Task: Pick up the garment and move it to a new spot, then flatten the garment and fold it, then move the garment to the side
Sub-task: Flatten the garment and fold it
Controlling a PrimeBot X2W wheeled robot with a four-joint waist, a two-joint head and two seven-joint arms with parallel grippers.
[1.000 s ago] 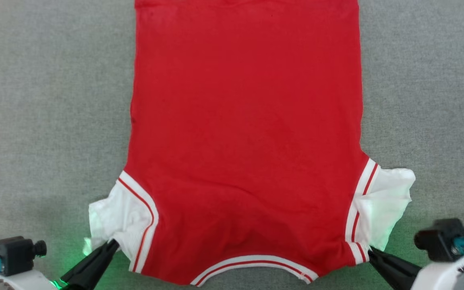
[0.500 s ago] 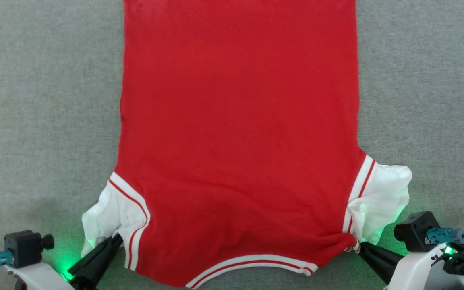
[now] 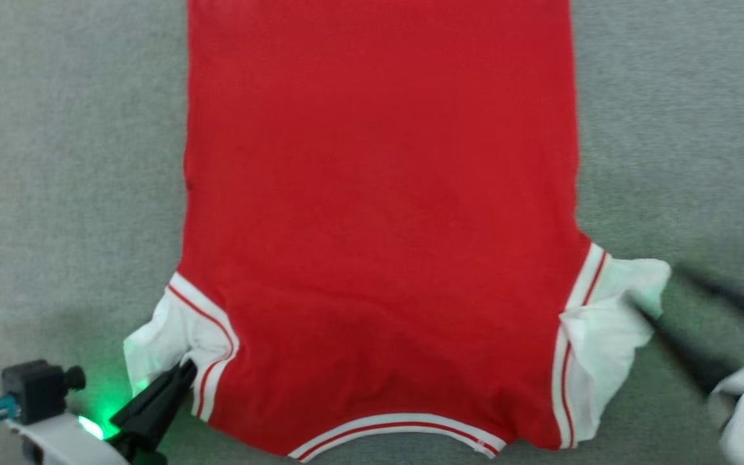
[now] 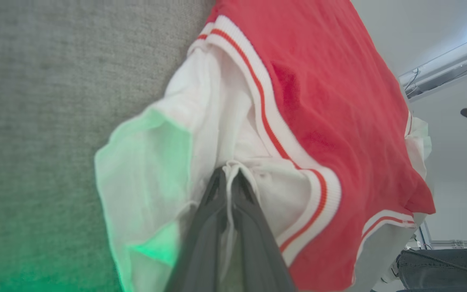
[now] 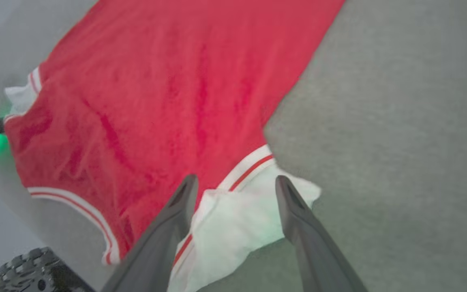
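**Entry 1, right gripper** (image 5: 236,180): standing with fingers wide apart and holding nothing. A second ago pinching shut on the shoulder corner of the shirt (image 3: 378,226), now letting it go. Showing blurred in the head view, so judged to be moving, out beside the right sleeve (image 3: 604,336). Framing that sleeve between the fingers in the right wrist view without closing on it; whether touching or clear, not possible to tell.

**Entry 2, left gripper** (image 4: 228,174): staying clamped shut, with a fold of the white left sleeve (image 3: 159,336) pinched between the fingertips, same as a second ago.

**Entry 3, right sleeve:** dropping loose and crumpling, doubled partly over itself beside the striped seam. No longer being drawn taut toward the near corner.

**Entry 4, shirt:** lying spread on the grey surface (image 3: 55,161), plain red side up. Neck band (image 3: 398,429) sitting nearest the robot, far end running out past the top of the head view. Body lying mostly smooth, rippling slightly near the neck.

**Entry 5, bearing on the task:** reading as the laying-down ending on the right side and the flattening beginning. Right gripper closing again probably coming next. Right sleeve needing spreading out before any fold, otherwise risking a lump being folded in.
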